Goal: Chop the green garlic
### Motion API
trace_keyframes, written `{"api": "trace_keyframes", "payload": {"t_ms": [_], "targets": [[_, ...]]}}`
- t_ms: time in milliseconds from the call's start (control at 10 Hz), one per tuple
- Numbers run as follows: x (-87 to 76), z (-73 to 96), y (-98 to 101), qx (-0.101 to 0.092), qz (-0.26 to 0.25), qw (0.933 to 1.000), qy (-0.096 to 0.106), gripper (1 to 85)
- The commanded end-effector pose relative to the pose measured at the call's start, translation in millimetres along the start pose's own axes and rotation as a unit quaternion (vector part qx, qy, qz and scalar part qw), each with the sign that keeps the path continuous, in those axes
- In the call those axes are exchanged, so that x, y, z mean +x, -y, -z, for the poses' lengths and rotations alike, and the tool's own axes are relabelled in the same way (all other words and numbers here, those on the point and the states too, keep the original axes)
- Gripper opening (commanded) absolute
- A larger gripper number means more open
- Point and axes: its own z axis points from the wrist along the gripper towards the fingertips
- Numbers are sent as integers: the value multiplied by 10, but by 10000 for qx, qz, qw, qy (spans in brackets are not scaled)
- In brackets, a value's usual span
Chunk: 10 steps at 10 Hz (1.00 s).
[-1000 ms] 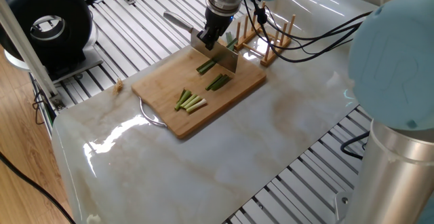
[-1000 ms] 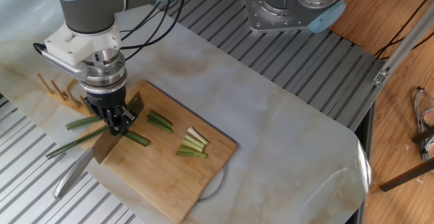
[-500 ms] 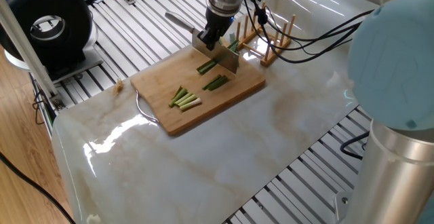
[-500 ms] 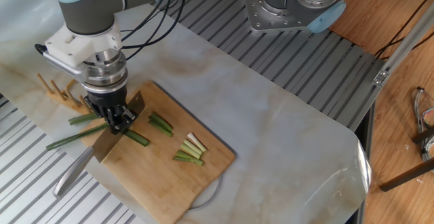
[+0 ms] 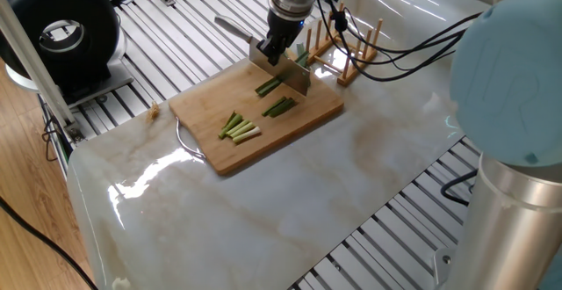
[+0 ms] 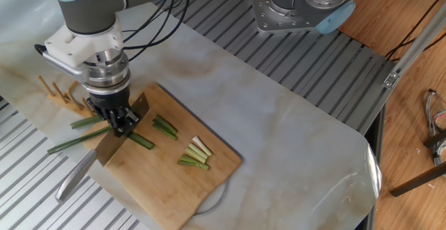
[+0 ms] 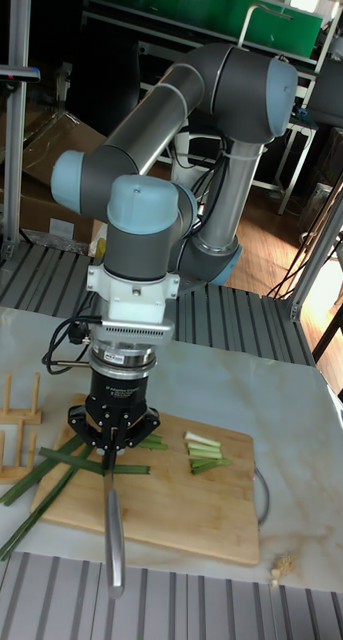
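Green garlic, long uncut remainder: lying across the far edge of the cutting board, its dark leaves trailing off the board onto the desk beside the wooden peg rack. Cut pieces, two lots: a dark green pair sitting just beside the blade, and a pale whitish-green cluster resting nearer the board's middle. Gripper: jaws clamped narrow on the cleaver, blade edge standing down on the board across the stalk. Change over the last second: the board is sitting shifted a little along the desk together with its cut pieces, the pale cluster riding with it, while arm and blade are keeping the same station; over the last half second nothing visible is moving. Judged meaning: the stroke is sitting at its bottom, the chopping is partly done, and most of the leafy length is remaining to be cut.
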Motion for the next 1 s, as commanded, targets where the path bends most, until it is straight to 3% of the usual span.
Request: {"api": "trace_keyframes", "payload": {"t_ms": [0,500,900], "targets": [[-167,-24,-15,-122,6,9997,224,13],[-248,110,42,-174,130,9993,311,13],[-472,-125,-101,-156,-5,9985,516,13]]}}
